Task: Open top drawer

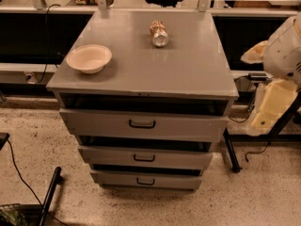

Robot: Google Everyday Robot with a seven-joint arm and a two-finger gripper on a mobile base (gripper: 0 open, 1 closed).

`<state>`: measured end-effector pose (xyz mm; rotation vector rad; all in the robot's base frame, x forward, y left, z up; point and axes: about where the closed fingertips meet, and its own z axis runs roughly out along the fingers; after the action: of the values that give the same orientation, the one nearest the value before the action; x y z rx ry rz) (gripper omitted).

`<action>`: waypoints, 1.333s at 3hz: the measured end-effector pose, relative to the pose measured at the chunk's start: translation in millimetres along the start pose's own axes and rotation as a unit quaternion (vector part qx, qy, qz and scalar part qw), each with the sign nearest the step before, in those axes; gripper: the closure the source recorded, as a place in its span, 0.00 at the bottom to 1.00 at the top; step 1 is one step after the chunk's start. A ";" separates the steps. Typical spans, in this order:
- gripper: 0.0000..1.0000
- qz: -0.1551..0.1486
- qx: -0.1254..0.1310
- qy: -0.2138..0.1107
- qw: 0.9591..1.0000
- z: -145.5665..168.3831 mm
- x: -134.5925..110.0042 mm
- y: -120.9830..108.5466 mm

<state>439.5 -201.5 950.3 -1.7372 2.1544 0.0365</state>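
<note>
Grey metal cabinet [188, 74] fills the one camera view, seen from the front and a bit above. Its flat top carries a pale bowl [89, 58] near the left edge and a can [159, 33] lying on its side toward the back; neither is part of the job, both sit well back from the front lip, so they shouldn't get in the way of a pull. Top drawer [143, 134] is directly under the top slab, w/ a dark band showing above its front, so it's either cracked open a touch or just recessed; can't say which. Its small dark bail handle [142, 124] sits dead centre, prob. the only thing to hook. Below come the middle drawer [146, 166] and bottom drawer [146, 186], each w/ a like handle. Gripper [269, 108] hangs off to the right of the cabinet, beside its right side and well apart from the handle, touching nothing, holding nothing as far as visible; it's fully open. Approach has started: arm needs to swing in front, line up w/ the handle at drawer height, then pull straight out. Speckled floor [42, 145] has a cable [16, 171] at left.
</note>
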 end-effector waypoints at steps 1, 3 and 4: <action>0.00 0.001 -0.009 -0.059 0.998 40.8 -5.0 28.0; 0.00 0.035 -0.003 -0.098 0.995 92.7 4.2 40.4; 0.00 0.027 -0.010 -0.109 0.994 112.5 1.8 44.4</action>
<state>427.2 -164.6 835.8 -1.6051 2.0467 0.2507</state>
